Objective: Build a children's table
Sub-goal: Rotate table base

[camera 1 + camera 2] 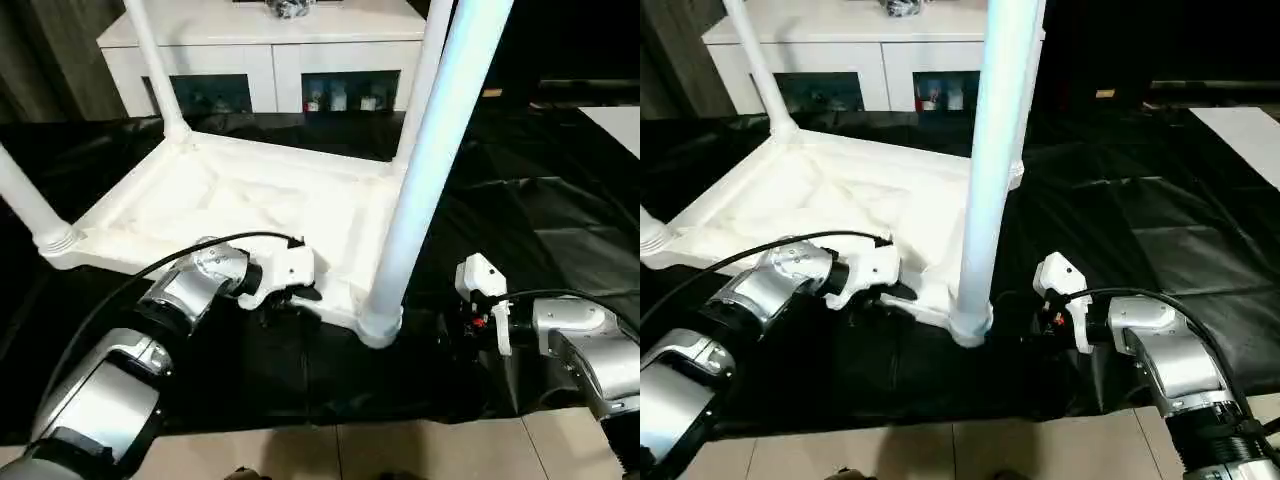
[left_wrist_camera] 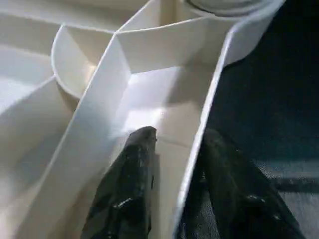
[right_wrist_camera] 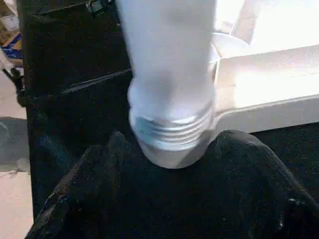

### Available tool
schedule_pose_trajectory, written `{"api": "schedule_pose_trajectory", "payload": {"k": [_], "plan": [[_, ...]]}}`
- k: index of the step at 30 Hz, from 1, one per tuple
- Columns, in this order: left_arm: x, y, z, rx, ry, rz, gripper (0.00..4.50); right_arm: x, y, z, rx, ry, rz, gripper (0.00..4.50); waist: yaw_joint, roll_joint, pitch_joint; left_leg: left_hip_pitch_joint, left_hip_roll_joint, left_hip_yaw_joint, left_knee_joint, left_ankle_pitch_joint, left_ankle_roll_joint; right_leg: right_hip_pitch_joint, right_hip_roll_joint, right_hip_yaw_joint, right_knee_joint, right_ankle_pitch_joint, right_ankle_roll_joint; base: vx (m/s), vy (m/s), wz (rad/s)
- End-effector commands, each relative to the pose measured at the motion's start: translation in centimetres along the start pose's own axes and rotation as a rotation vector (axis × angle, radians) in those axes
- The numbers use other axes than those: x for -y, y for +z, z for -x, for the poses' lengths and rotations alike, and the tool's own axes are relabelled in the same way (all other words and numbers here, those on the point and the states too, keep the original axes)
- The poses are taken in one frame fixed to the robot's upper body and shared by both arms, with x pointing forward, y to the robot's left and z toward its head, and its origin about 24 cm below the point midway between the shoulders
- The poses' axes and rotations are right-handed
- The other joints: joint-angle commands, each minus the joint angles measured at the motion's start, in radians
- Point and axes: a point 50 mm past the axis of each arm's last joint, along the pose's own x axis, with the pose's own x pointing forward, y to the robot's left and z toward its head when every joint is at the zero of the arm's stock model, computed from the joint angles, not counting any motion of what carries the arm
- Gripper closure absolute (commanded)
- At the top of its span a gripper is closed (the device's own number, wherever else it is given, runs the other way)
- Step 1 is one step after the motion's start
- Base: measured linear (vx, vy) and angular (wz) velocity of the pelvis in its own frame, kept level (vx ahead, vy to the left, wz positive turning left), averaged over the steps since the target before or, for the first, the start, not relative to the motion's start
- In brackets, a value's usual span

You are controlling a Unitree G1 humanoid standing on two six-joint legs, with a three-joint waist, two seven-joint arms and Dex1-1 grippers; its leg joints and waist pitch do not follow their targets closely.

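Tabletop rim sits clamped between the left claw fingers; right claw stands open near the leg.

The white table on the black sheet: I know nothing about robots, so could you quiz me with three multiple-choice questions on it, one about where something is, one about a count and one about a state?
1. Where is the left gripper?
A. At the tabletop's near edge
B. On the cabinet
C. On the floor tiles

2. How many legs stand in the tabletop?
A. Two
B. Three
C. Four

3. How does the tabletop lie?
A. Right way up
B. Upside down
C. On its side

Answers:
1. A: the left gripper sits right at the rim wall of the tabletop.
2. C: the head view shows four legs, one rising from each corner.
3. B: its ribbed underside faces up and the legs point upward.
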Motion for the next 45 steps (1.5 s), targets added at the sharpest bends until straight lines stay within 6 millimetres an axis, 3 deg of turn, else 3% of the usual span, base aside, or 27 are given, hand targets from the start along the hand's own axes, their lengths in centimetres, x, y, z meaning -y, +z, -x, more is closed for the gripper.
{"api": "schedule_pose_trajectory", "payload": {"k": [1,4,7,9,12,13,14,17,20,22,24,26,27,29,30,31,32,33,34,35,36,37,38,39,40,41,45], "plan": [[0.1,-0.9,0.2,-0.013,0.031,0.071,3.11,0.4,0.4,0.3,0.006,-0.031,0.024,1.29,-0.002,-0.008,-0.058,0.029,0.010,-0.016,-0.084,-0.437,0.007,0.042,-0.022,0.004,-0.093,-0.541,-0.142,0.000,0.000,0.00],[0.8,-1.6,0.0,-0.011,0.056,0.126,3.38,1.8,0.5,0.6,0.017,-0.182,0.058,1.29,-0.012,-0.005,-0.057,0.021,0.012,-0.024,-0.092,-0.437,0.000,0.047,-0.025,-0.002,-0.096,-0.559,-0.124,0.000,0.000,0.00],[1.3,-2.2,-0.2,-0.019,0.124,0.185,3.46,3.4,0.8,1.1,0.035,-0.338,0.078,1.29,-0.030,-0.007,-0.058,0.026,0.010,-0.024,-0.091,-0.466,0.001,0.043,-0.023,-0.010,-0.101,-0.567,-0.118,0.000,0.000,0.00],[1.5,-2.3,-0.3,0.001,0.180,0.252,3.60,4.1,1.0,1.4,0.062,-0.409,0.064,1.29,-0.037,-0.004,-0.057,0.018,0.009,-0.027,-0.094,-0.461,0.006,0.050,-0.022,-0.013,-0.099,-0.564,-0.115,0.000,0.000,0.00],[1.9,-2.4,-0.2,-0.001,0.249,0.336,3.62,4.2,1.0,1.4,0.083,-0.418,0.045,1.29,-0.052,-0.005,-0.060,0.019,0.010,-0.026,-0.093,-0.461,0.021,0.051,-0.022,-0.020,-0.101,-0.539,-0.122,0.000,0.000,0.00],[1.9,-2.4,-0.2,-0.006,0.270,0.357,3.63,4.2,0.9,1.3,0.081,-0.414,0.045,1.29,-0.061,-0.013,-0.057,0.014,0.007,-0.025,-0.091,-0.463,0.029,0.052,-0.020,-0.023,-0.105,-0.553,-0.117,0.000,0.000,0.00],[1.9,-2.5,-0.1,-0.012,0.299,0.379,3.65,4.1,0.8,1.2,0.078,-0.407,0.046,1.29,-0.063,-0.010,-0.057,0.015,0.006,-0.027,-0.090,-0.465,0.032,0.052,-0.021,-0.025,-0.106,-0.567,-0.114,0.000,0.000,0.00],[2.0,-2.5,0.3,-0.041,0.366,0.396,3.66,3.9,0.5,0.5,0.078,-0.390,0.040,1.29,-0.085,-0.019,-0.053,0.007,-0.002,-0.030,-0.084,-0.475,0.040,0.053,-0.019,-0.039,-0.118,-0.654,-0.065,0.000,0.000,0.00],[2.1,-2.5,0.5,-0.054,0.380,0.394,3.67,3.8,0.5,0.0,0.081,-0.378,0.037,1.29,-0.097,-0.007,-0.053,0.013,-0.003,-0.039,-0.083,-0.500,0.033,0.053,-0.021,-0.052,-0.133,-0.696,-0.038,0.000,0.000,0.00],[2.2,-2.3,0.6,-0.059,0.396,0.383,3.68,3.6,0.6,-0.6,0.085,-0.369,0.037,1.29,-0.113,0.006,-0.052,0.013,0.008,-0.054,-0.099,-0.542,0.034,0.068,-0.022,-0.069,-0.135,-0.605,-0.066,0.000,0.000,0.00],[2.4,-2.0,0.7,-0.073,0.422,0.375,3.68,3.5,0.8,-1.2,0.094,-0.365,0.033,1.29,-0.124,0.010,-0.044,0.028,0.016,-0.059,-0.107,-0.621,0.025,0.066,-0.017,-0.084,-0.143,-0.572,-0.078,0.000,0.000,0.00],[2.6,-1.9,0.9,-0.085,0.447,0.385,3.69,3.4,0.8,-1.5,0.100,-0.360,0.029,1.29,-0.146,0.015,-0.030,0.043,0.026,-0.071,-0.122,-0.735,0.007,0.078,-0.012,-0.114,-0.150,-0.566,-0.060,0.000,0.000,0.00],[2.7,-1.8,1.0,-0.096,0.467,0.388,3.70,3.2,0.9,-1.8,0.105,-0.355,0.024,1.29,-0.149,0.017,-0.027,0.040,0.032,-0.077,-0.129,-0.763,0.002,0.088,-0.012,-0.119,-0.143,-0.557,-0.053,0.000,0.000,0.00],[2.7,-1.8,1.1,-0.114,0.483,0.393,3.70,3.1,0.9,-2.0,0.108,-0.351,0.021,1.29,-0.142,0.027,-0.014,0.021,0.059,-0.082,-0.174,-0.860,-0.019,0.120,-0.008,-0.113,-0.081,-0.484,-0.059,-0.026,-0.010,0.01],[2.8,-1.6,1.3,-0.101,0.504,0.385,3.70,2.9,0.9,-2.4,0.113,-0.342,0.018,1.29,-0.089,0.037,-0.009,-0.037,0.090,-0.071,-0.241,-0.947,-0.042,0.174,-0.006,-0.075,0.081,-0.323,-0.085,-0.051,-0.021,0.01],[2.8,-1.5,1.4,-0.093,0.510,0.375,3.70,2.9,0.9,-2.5,0.114,-0.340,0.018,1.29,-0.069,0.025,-0.010,0.005,0.077,-0.033,-0.251,-0.927,-0.025,0.133,0.008,-0.043,0.094,-0.292,-0.084,-0.026,-0.075,0.07],[2.8,-0.8,1.2,-0.022,0.487,0.332,3.71,2.8,0.9,-2.6,0.119,-0.334,0.018,1.29,-0.094,-0.031,-0.011,0.044,0.042,-0.034,-0.183,-0.848,-0.008,0.093,0.010,-0.039,0.004,-0.504,-0.039,0.051,-0.140,0.17],[2.9,-0.4,1.1,0.027,0.471,0.300,3.71,2.8,1.0,-2.7,0.123,-0.330,0.019,1.29,-0.084,-0.059,-0.008,0.126,-0.035,-0.022,-0.040,-0.658,-0.020,-0.015,0.006,-0.083,-0.169,-0.886,0.056,0.051,-0.140,0.17],[2.8,0.0,1.1,0.060,0.466,0.277,3.37,2.8,1.0,-2.8,0.130,-0.325,0.019,1.29,-0.093,-0.057,-0.014,0.093,-0.070,-0.032,0.068,-0.285,0.031,0.007,-0.103,-0.044,-0.205,-1.159,0.060,0.099,-0.074,-0.12],[3.0,0.4,1.0,0.102,0.429,0.260,3.16,2.8,1.1,-2.8,0.136,-0.321,0.021,1.29,-0.070,-0.052,-0.031,0.015,-0.046,-0.055,0.002,-0.249,0.043,0.105,-0.120,-0.011,-0.142,-1.027,0.045,0.105,-0.006,-0.24],[3.1,0.7,0.9,0.120,0.406,0.256,3.02,2.9,1.2,-2.8,0.139,-0.320,0.022,1.29,-0.045,-0.033,-0.040,0.024,-0.010,-0.067,-0.056,-0.216,0.057,0.080,-0.072,-0.027,-0.107,-0.726,-0.013,0.105,-0.006,-0.24],[3.1,1.0,0.9,0.146,0.388,0.237,3.03,2.9,1.3,-2.8,0.145,-0.314,0.023,1.29,-0.049,-0.027,-0.052,0.036,-0.005,-0.071,-0.062,-0.196,0.059,0.078,-0.056,-0.029,-0.083,-0.562,-0.059,0.041,-0.071,0.08],[3.1,1.2,0.9,0.161,0.378,0.225,2.81,2.9,1.4,-2.9,0.150,-0.310,0.024,1.29,-0.041,-0.013,-0.057,0.047,0.001,-0.058,-0.065,-0.140,0.073,0.066,-0.044,-0.022,-0.065,-0.310,-0.176,-0.005,-0.082,0.22],[2.9,1.2,1.0,0.152,0.389,0.230,2.81,2.9,1.5,-2.9,0.150,-0.309,0.026,1.29,-0.043,-0.022,-0.054,0.044,0.001,-0.051,-0.068,-0.150,0.088,0.065,-0.037,-0.022,-0.068,-0.264,-0.210,-0.005,-0.082,0.22],[2.7,1.3,1.1,0.147,0.394,0.192,2.64,3.0,1.6,-2.9,0.151,-0.303,0.032,1.29,-0.044,-0.031,-0.040,0.060,-0.002,-0.037,-0.067,-0.314,0.082,0.046,-0.024,-0.029,-0.095,-0.470,-0.205,0.005,-0.051,0.26],[2.7,1.3,1.1,0.148,0.394,0.192,2.56,3.0,1.6,-2.8,0.152,-0.302,0.033,1.29,-0.044,-0.031,-0.042,0.063,-0.006,-0.035,-0.063,-0.336,0.077,0.044,-0.025,-0.031,-0.100,-0.523,-0.190,0.036,-0.034,0.23],[2.3,1.6,1.4,0.172,0.388,0.197,2.50,3.0,1.8,-2.8,0.152,-0.285,0.038,1.29,-0.037,-0.026,-0.048,0.037,0.011,-0.038,-0.074,-0.260,0.076,0.059,-0.030,-0.025,-0.085,-0.445,-0.189,0.009,-0.008,0.06]]}}
